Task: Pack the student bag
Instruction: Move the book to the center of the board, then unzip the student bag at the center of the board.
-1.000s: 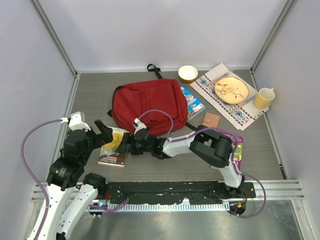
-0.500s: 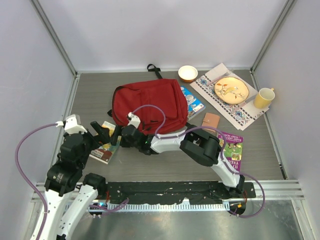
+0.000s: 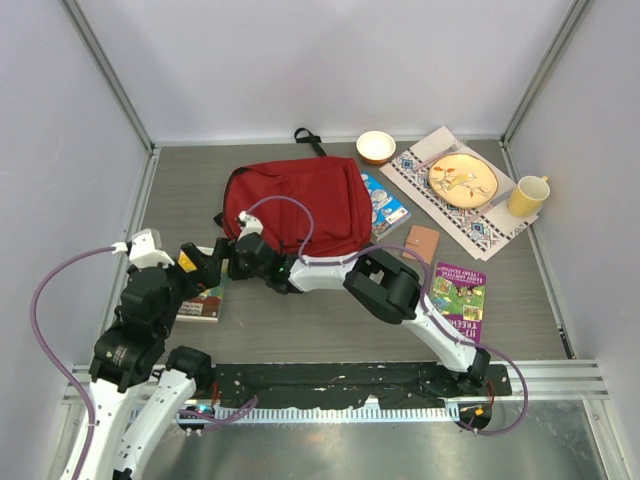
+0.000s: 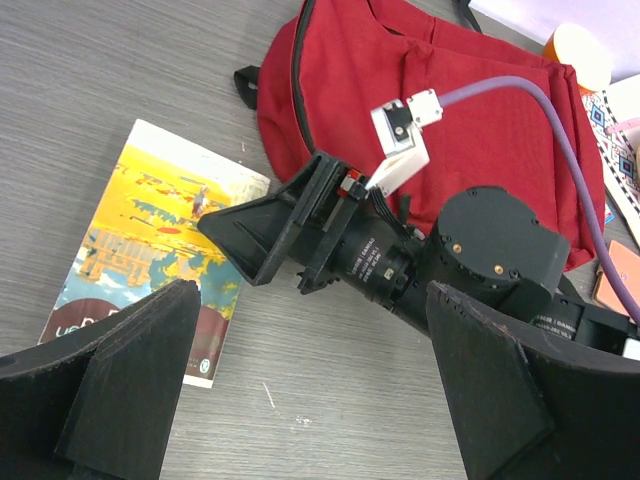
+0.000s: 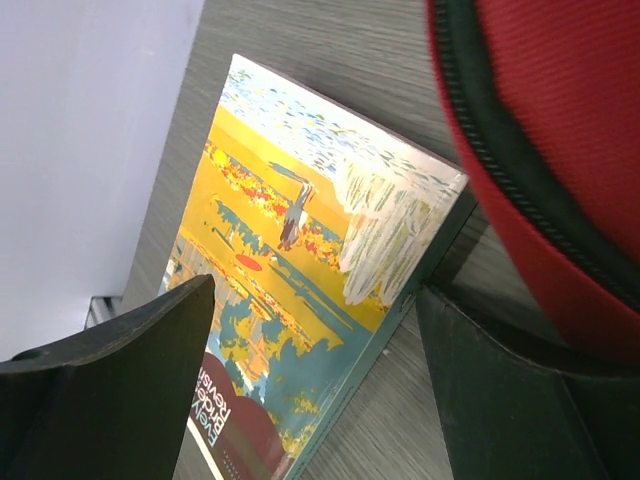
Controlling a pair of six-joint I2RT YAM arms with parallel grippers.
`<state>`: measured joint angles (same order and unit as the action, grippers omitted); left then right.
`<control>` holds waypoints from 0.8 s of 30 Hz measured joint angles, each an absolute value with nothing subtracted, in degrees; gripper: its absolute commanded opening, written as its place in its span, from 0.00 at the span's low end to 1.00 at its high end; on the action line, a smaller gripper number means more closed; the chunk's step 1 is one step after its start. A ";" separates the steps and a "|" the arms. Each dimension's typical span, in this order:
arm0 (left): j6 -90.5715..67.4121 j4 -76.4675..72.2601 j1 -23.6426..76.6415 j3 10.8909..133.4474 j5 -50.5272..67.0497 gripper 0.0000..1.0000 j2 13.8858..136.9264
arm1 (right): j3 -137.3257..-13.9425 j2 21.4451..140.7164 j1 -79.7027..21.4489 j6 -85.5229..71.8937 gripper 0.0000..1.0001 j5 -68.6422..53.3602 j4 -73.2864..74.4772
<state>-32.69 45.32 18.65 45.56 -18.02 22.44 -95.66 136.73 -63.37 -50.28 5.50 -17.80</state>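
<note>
The student bag (image 3: 300,203), a red backpack, lies flat at mid-table; it also shows in the left wrist view (image 4: 460,120) and the right wrist view (image 5: 560,130). A yellow-covered book (image 3: 201,305) lies on the table just left of the bag's near corner (image 4: 150,235) (image 5: 300,290). My right gripper (image 3: 222,260) (image 5: 318,295) reaches far left, open. One finger is over the book's cover and the other beside the edge that faces the bag. My left gripper (image 3: 197,268) (image 4: 312,300) is open and empty, above the book and close to the right gripper.
A blue book (image 3: 386,207) pokes out from under the bag's right side. A brown card (image 3: 421,240) and a purple booklet (image 3: 460,298) lie at right. An orange bowl (image 3: 376,147), a plate (image 3: 463,180) on a patterned mat (image 3: 490,232) and a yellow mug (image 3: 527,196) stand at back right.
My right gripper has reached further left, past the bag's near corner to the book. The book has slid left. My left gripper has barely moved.
</note>
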 measured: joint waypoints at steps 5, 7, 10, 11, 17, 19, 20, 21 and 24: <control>-32.69 45.32 18.65 45.52 -18.02 1.00 22.44 | -96.86 138.08 -62.37 -46.61 0.88 -3.11 -19.79; -32.77 45.32 18.65 45.52 -18.11 1.00 22.37 | -96.03 137.67 -62.11 -44.88 0.88 -4.91 -20.23; -32.95 45.39 18.65 45.52 -18.85 1.00 21.61 | -90.56 133.69 -61.28 -43.20 0.91 -5.28 -20.01; -33.04 45.41 18.65 45.45 -19.25 1.00 20.88 | -87.66 131.48 -61.01 -42.98 0.92 -5.23 -19.55; -34.06 45.54 18.65 45.04 -22.15 1.00 15.05 | -71.40 115.94 -57.06 -41.80 0.93 -4.12 -17.96; -34.15 45.58 18.65 45.04 -22.79 1.00 14.72 | -69.01 110.34 -55.79 -41.71 0.96 -1.06 -16.34; -34.17 45.58 18.65 45.01 -23.00 1.00 14.92 | -67.75 107.35 -55.31 -42.35 0.97 1.32 -15.46; -34.17 45.63 18.65 44.99 -23.00 1.00 15.22 | -66.35 104.66 -55.07 -43.16 0.97 3.51 -14.90; -34.17 45.71 18.65 44.97 -22.94 0.99 16.91 | -57.95 94.06 -53.65 -48.21 0.98 9.96 -14.24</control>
